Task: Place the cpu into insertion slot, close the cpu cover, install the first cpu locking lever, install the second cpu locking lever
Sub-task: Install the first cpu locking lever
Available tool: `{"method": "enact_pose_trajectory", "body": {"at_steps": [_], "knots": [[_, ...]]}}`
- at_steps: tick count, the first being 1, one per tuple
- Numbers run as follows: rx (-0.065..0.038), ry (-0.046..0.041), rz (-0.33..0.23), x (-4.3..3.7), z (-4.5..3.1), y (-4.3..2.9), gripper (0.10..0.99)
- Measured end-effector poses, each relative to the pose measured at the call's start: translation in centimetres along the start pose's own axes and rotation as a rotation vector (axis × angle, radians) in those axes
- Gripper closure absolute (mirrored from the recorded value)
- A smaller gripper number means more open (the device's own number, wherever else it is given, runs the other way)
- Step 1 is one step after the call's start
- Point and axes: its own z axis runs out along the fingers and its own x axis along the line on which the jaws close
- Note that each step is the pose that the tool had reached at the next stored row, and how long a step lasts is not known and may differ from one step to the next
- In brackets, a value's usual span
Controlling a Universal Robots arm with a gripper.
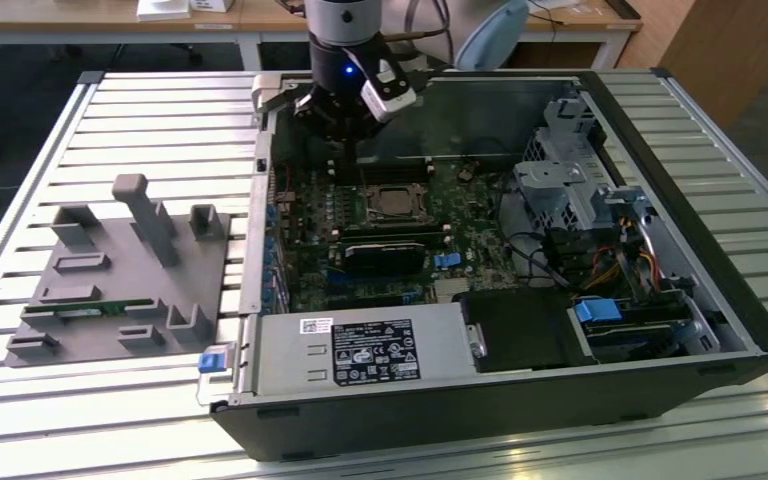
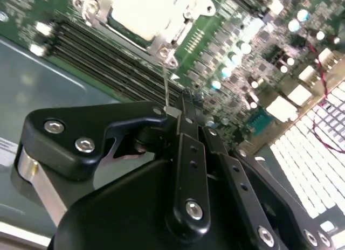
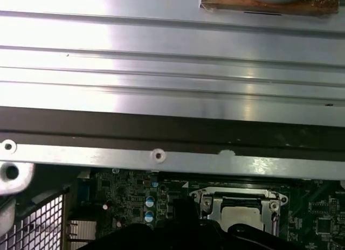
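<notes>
The cpu (image 1: 391, 204) lies in the insertion slot (image 1: 365, 190) on the green board, its silver top showing in both wrist views (image 2: 141, 10) (image 3: 243, 215). The cpu cover (image 2: 186, 13) is down flat around it as a silvery frame (image 3: 207, 201). A thin wire locking lever (image 2: 165, 80) runs from the socket's corner out to my fingertips (image 2: 186, 107). My gripper (image 1: 341, 158) hangs inside the case just beyond the socket, at the exterior view's upper left of the board. Its black fingers are shut together, and the lever's end rests against their side.
The open computer case (image 1: 704, 200) lies on a slatted metal table (image 1: 37, 130). Black memory slots (image 2: 102, 58) run beside the socket. A grey fixture tray (image 1: 117, 270) stands at the exterior view's left. The power supply (image 1: 357, 352) and the drive cage (image 1: 564, 180) crowd the case.
</notes>
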Motion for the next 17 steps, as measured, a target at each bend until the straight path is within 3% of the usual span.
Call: {"method": "enact_pose_trajectory", "body": {"at_steps": [10, 14, 17], "knots": [[0.0, 0.0049, 0.0, -4.28, 0.35, -0.15, 0.98], [-0.001, 0.0049, 0.0, -4.42, 0.42, -0.16, 0.98], [-0.018, 0.0041, 0.003, -4.42, 0.66, -0.16, 0.98]]}}
